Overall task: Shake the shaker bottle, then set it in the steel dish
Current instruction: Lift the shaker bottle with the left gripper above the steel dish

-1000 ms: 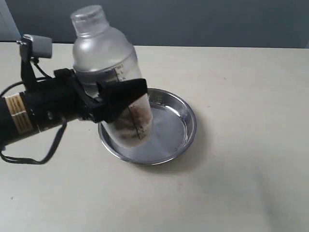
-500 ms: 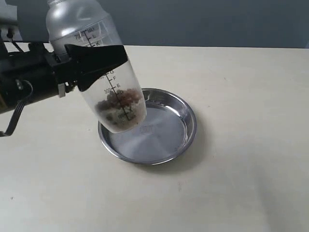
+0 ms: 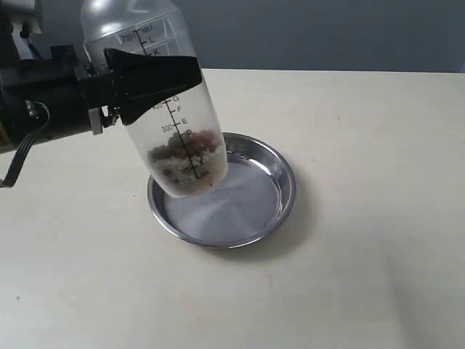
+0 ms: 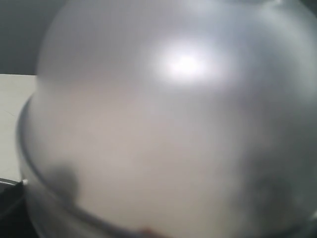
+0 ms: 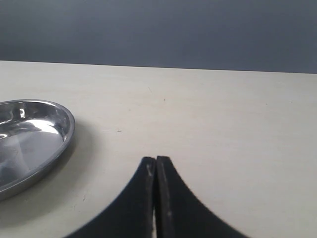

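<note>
The shaker bottle (image 3: 171, 123) hangs tilted in the air, its frosted top leaning up and to the left and its base over the left rim of the steel dish (image 3: 280, 174). Brownish bits lie in its lower end. My left gripper (image 3: 156, 80) is shut on the bottle's middle, one black finger across its front. The bottle's frosted dome (image 4: 163, 124) fills the left wrist view, blurred, hiding the jaws. My right gripper (image 5: 155, 159) is shut on nothing, low over the bare table, with the steel dish (image 5: 59, 124) off to one side of it.
The beige table (image 3: 363, 254) spreads around the dish, against a dark grey wall behind. The left arm's black body and cables (image 3: 29, 116) reach in from the left edge.
The bottle was already in the air over the dish a second ago and tipped with its top to the left. Since half a second ago it has shifted up.
</note>
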### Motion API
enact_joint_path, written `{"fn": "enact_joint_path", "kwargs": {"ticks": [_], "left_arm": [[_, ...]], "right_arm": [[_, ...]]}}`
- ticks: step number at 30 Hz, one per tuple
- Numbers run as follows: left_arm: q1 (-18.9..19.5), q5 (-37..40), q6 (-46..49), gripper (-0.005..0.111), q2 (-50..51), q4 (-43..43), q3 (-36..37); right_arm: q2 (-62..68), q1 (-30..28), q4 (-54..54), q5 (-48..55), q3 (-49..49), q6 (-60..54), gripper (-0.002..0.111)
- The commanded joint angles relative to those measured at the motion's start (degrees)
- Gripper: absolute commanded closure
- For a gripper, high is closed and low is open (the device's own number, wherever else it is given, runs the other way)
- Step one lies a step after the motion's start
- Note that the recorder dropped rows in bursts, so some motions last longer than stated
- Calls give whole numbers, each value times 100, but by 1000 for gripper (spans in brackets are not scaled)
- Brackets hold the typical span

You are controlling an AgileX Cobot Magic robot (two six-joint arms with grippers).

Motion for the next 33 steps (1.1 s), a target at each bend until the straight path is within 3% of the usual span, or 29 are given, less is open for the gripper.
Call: {"fn": "enact_joint_path", "kwargs": {"ticks": [1,13,17,20,22,24,28,33], "left_arm": [[7,-233,-53,106,-79,-93,-67],[7,-163,17,106,-79,-143,-67],[7,-5,1308,106,-79,-282,-102],[7,22,1533,106,-104,-711,-396],[7,86,1589,106,-103,-558,-688],[-70,439,1766,106,-84,-54,-794],[-585,2295,1427,106,289,687,-534],[-635,1520,1401,106,31,429,-827]], "right_arm": [[-22,20,-8,-69,7,-4,109],[-22,20,-8,-69,7,-4,109],[-22,20,-8,-69,7,-4,109],[-22,20,-8,-69,7,-4,109],[-22,20,-8,-69,7,-4,109],[-22,20,-8,-69,7,-4,109],[-22,20,-8,-69,7,-4,109],[-22,20,-8,-69,7,-4,109]]}}
